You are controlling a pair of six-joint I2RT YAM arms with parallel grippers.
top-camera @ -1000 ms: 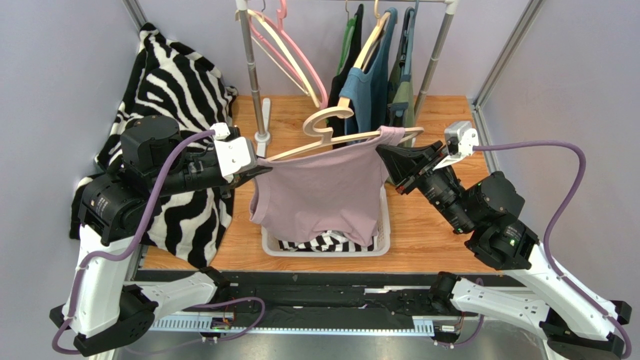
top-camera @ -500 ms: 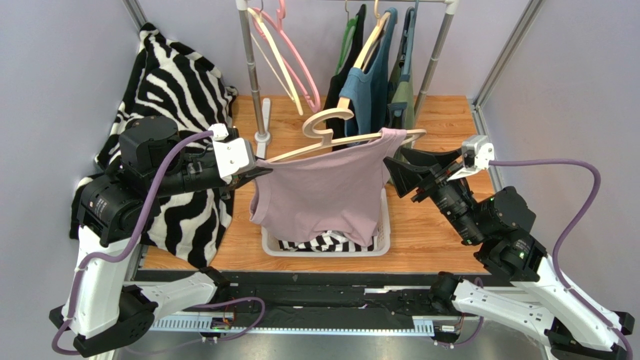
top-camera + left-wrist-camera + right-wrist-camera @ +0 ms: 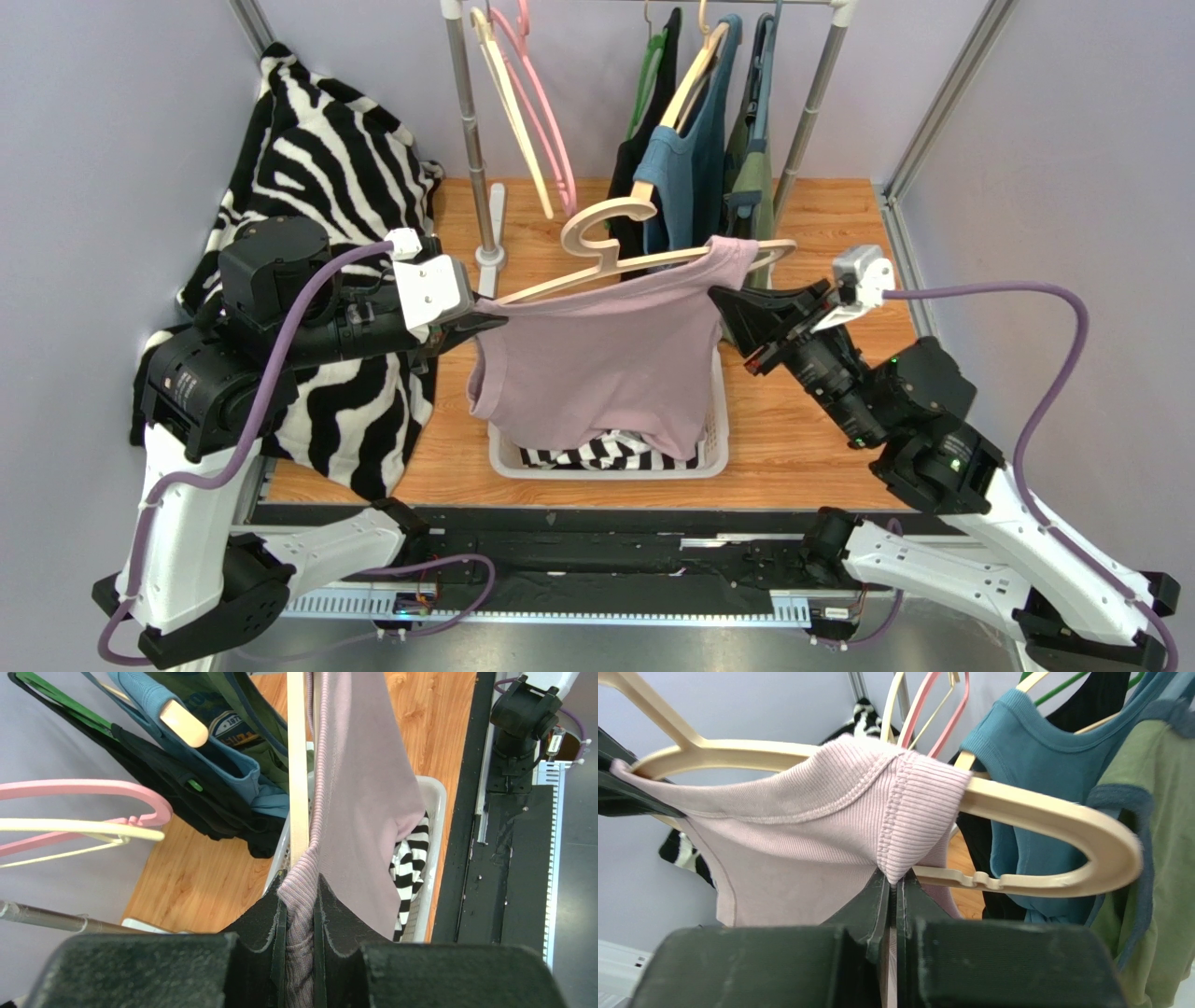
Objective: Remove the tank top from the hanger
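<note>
A: Tank top (image 3: pixel 603 357), position?

B: On the wooden hanger (image 3: pixel 606 235), slung between the two claws. Left gripper (image 3: pixel 300 882) is clamped on the ribbed shoulder fabric. The hanger arm runs straight out ahead of its tips and the body of the shirt hangs off to one side.

A: Why hold it there?

B: Looks like an anchor. It keeps that end from swinging while the far side gets worked.

A: Right gripper (image 3: pixel 892 880)?

B: Fingers pressed together, pinching the lowest fold of the strap (image 3: pixel 920 805), which drapes over the hanger end just above its tips. The fold is drawn into a point at the tips, so I judge there's a bite, though a thin one.

A: Next need?

B: The strap must travel outward, past the hanger's curved tip beyond the claw. A thin bite may slip.

A: Below?

B: White basket (image 3: pixel 721 427) under both claws, a sensible landing spot. Hung shirts (image 3: pixel 1046 763) crowd behind the right claw and could snag.
</note>
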